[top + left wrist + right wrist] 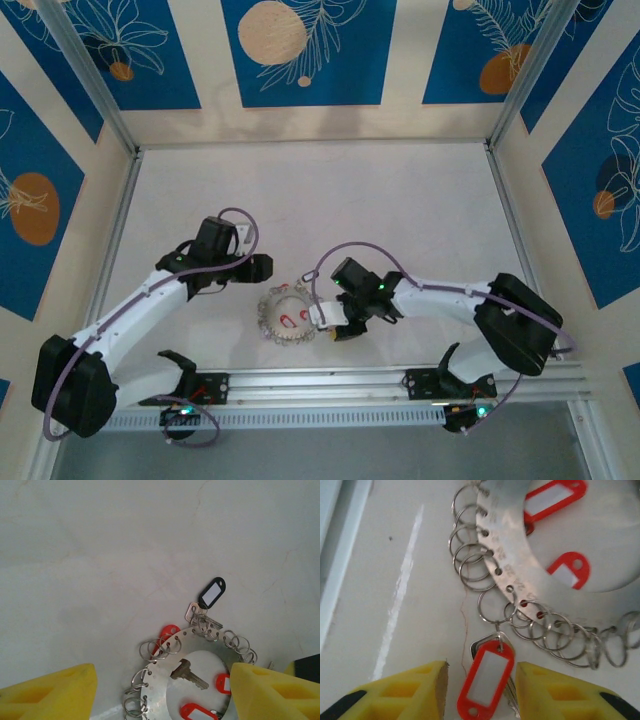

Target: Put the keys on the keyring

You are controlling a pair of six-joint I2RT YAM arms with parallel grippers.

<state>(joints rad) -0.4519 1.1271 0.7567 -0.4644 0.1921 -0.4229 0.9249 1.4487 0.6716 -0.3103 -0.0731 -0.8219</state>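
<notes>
The keyring point(286, 314) is a flat silvery metal ring plate lying on the table, with many small split rings around its rim. My left gripper point(266, 268) hovers open just above and left of it; its yellow fingers point(50, 695) straddle the keyring plate point(159, 682). Inside the hole lie a bare metal key point(189, 674) and two red tags point(198, 711). A black tag point(212, 592) hangs off the far rim. My right gripper point(482, 692) is open at the ring's right side, with a red key tag point(487, 679) and its metal keys lying between its fingers, hooked to a split ring point(496, 605).
A third red tag point(167, 632) pokes out from under the plate. The aluminium rail point(330, 382) runs along the near edge close in front of the right gripper. Pale tabletop point(380, 210) stretches beyond the ring to the patterned back wall.
</notes>
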